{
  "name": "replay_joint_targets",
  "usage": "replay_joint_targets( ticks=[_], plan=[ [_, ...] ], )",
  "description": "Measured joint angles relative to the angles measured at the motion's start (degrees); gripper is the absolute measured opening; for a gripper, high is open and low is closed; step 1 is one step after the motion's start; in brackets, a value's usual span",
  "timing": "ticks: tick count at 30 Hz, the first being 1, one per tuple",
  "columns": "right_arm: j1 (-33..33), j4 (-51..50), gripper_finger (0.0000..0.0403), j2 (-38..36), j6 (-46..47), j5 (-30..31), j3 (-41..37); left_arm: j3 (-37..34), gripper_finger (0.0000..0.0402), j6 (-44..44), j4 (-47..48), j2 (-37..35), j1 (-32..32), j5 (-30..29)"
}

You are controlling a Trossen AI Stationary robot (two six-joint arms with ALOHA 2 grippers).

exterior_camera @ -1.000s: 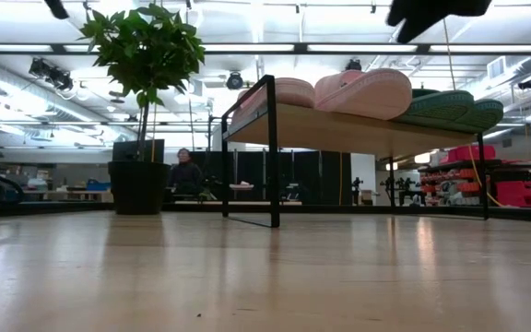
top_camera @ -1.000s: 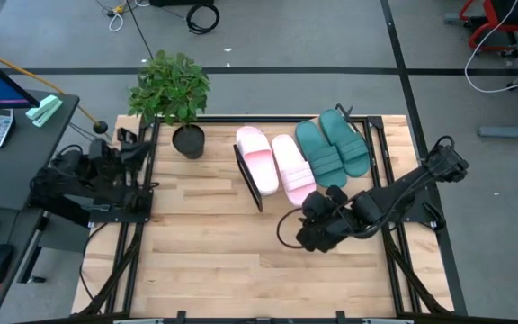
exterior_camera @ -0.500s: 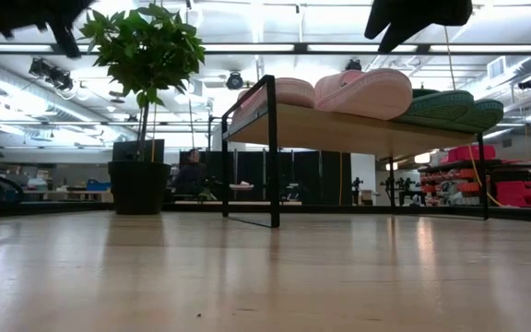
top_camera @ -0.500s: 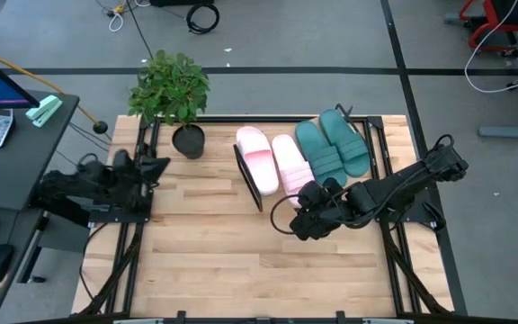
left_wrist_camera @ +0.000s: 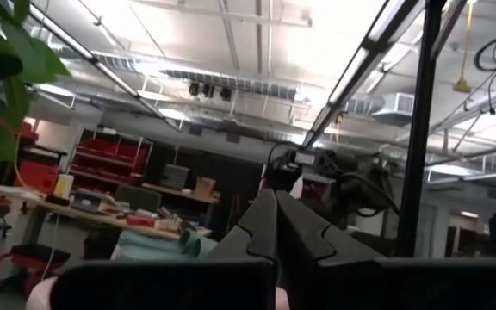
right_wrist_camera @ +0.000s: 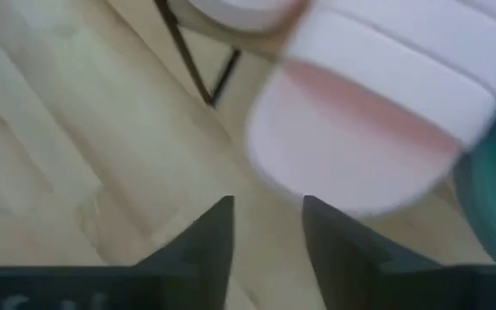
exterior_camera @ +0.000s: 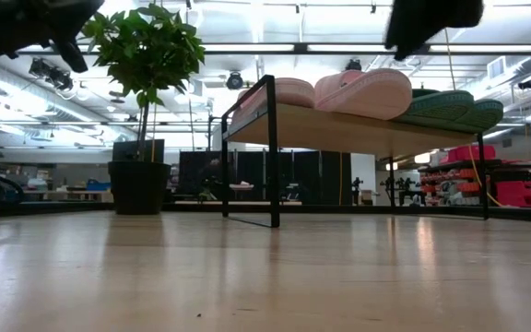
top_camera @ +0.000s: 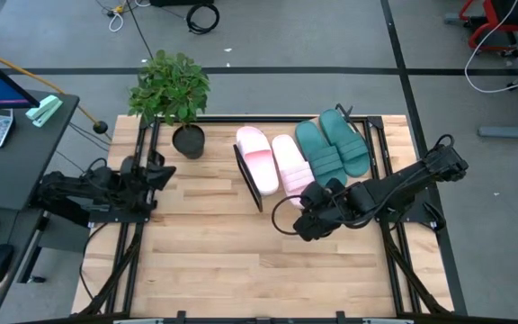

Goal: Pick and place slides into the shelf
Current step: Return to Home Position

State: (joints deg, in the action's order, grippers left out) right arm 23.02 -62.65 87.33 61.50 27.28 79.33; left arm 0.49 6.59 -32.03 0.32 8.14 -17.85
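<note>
- Slides (top_camera: pixel 292 166), four in all, lie side by side on the shelf (exterior_camera: pixel 339 130).
- Right claw (right_wrist_camera: pixel 266 212) hangs above the worktop (top_camera: pixel 214 256), its fingers apart and empty. This suits gripping rather than pulling away.
- Just ahead of that claw is the toe of the nearer slide in the pink pair (top_camera: pixel 263 155). The teal-green pair (top_camera: pixel 331 148) sits beside the pink one, on that arm's own side.
- Left claw (left_wrist_camera: pixel 275 226) waits at the worktop's edge, well apart from the shelf. Its fingers are pressed together on nothing.
- A potted plant (top_camera: pixel 171 90) stands between the left claw and the shelf, clear of both arms.
</note>
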Motion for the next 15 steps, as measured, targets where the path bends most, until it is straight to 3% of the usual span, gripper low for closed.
replay_joint_targets(
  ticks=[6, 11, 15],
  plan=[
    [-3.5, -0.6, 0.002, -0.3, -4.4, -0.6, 0.0, 0.0, 0.0006, 0.6, 3.0, 0.0, 0.0, 0.0],
    [-10.9, 10.5, 0.0011, -0.3, -19.7, -2.4, 0.0, 0.0, 0.0023, 0.0, 3.3, 0.0, 0.0, -0.1],
    [-18.7, 21.5, 0.0006, -0.3, -34.4, -8.2, 0.0, 0.0, 0.0028, -0.2, 4.2, 0.0, 0.0, -0.4]
  ],
)
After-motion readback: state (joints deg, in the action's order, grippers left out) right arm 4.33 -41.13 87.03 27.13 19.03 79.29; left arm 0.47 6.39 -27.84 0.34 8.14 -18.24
